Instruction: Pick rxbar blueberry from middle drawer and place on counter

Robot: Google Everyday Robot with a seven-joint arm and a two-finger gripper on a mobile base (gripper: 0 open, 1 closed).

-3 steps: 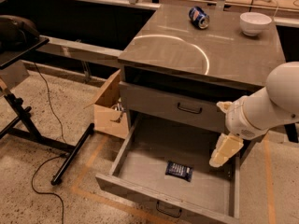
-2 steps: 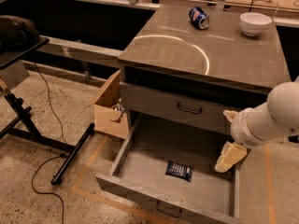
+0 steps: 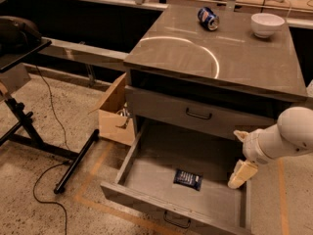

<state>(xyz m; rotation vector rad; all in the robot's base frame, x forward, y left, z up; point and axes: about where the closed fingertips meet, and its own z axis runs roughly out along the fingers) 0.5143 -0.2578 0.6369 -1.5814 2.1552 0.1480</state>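
The rxbar blueberry [image 3: 188, 179] lies flat on the floor of the open middle drawer [image 3: 146, 168], a little right of its centre. The drawer is pulled far out below the counter [image 3: 215, 58]. My gripper [image 3: 240, 173] hangs at the end of the white arm over the drawer's right side, to the right of the bar and apart from it. It holds nothing that shows.
A blue soda can [image 3: 208, 18] lies on its side and a white bowl [image 3: 267, 24] stands at the back of the counter. An open cardboard box [image 3: 116, 112] sits on the floor left of the cabinet. A black stand [image 3: 29, 126] with a cable is at left.
The arm and gripper have moved down and slightly to the right, toward the drawer's right wall. The bar and drawer have not moved.
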